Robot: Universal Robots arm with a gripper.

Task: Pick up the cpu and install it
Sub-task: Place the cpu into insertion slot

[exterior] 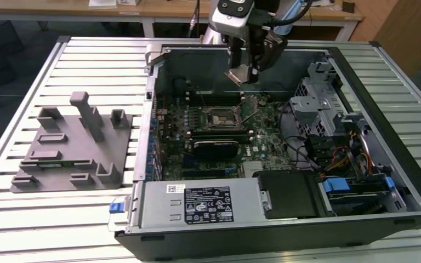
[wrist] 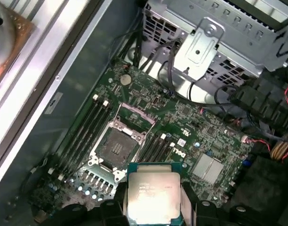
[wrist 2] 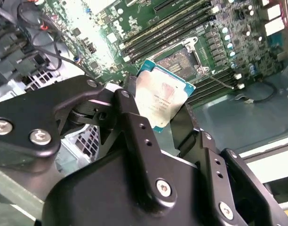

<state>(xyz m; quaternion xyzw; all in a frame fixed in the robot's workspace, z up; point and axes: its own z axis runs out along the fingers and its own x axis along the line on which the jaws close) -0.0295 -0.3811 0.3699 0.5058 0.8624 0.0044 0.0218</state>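
A robotics workshop: an open computer case [exterior: 284, 241] on a slatted metal bench [exterior: 72, 219], a grey fixture tray [exterior: 64, 159] at its nine o'clock, wooden desks [exterior: 166, 11] at twelve.

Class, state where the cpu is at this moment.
In both wrist views the cpu is clamped in the gripper, held in the air above the motherboard, near its open socket.

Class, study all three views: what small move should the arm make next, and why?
Probably shift sideways to centre over the socket. The hand grips the cpu above the motherboard, and in the first wrist view the open, empty socket is not yet under the chip.
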